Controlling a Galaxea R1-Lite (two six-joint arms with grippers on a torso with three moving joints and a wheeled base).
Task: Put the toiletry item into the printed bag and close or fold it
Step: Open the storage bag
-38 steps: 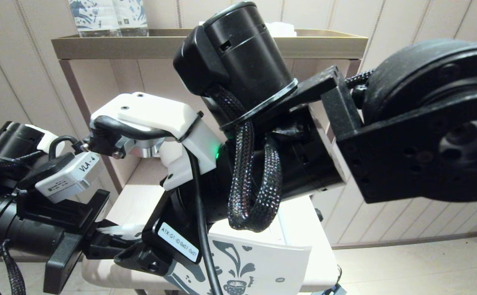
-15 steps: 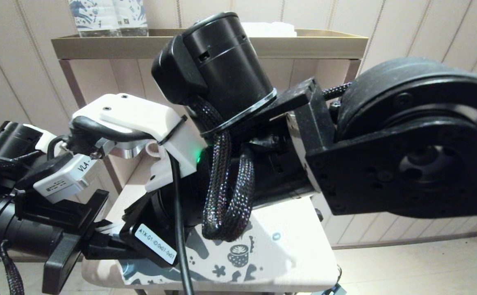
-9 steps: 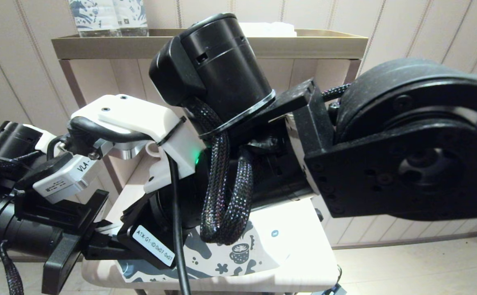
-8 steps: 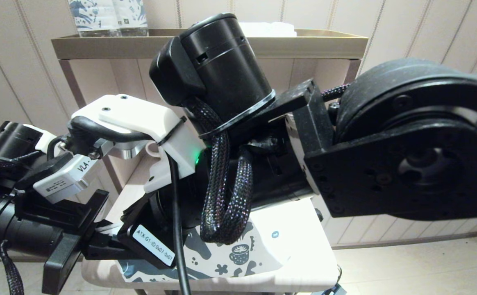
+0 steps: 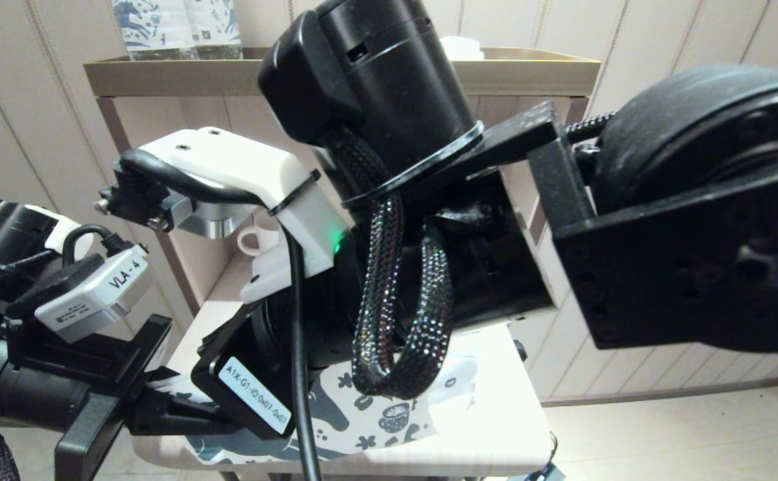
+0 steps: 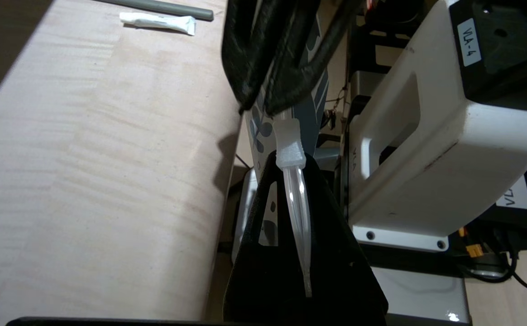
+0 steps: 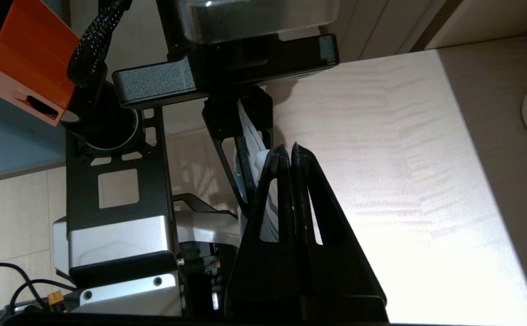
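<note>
Your left end effector (image 6: 290,158) is clamped on the edge of the printed bag, its film poking past the fingertips. Just ahead, your right end effector (image 7: 289,151) is pinched tight on the printed bag (image 5: 389,414), which droops over the worktop (image 5: 496,427) edge.

Two printed water bottles (image 5: 175,27) on the shelf top; small white tube (image 6: 157,21) on the tabletop (image 6: 87,158).
</note>
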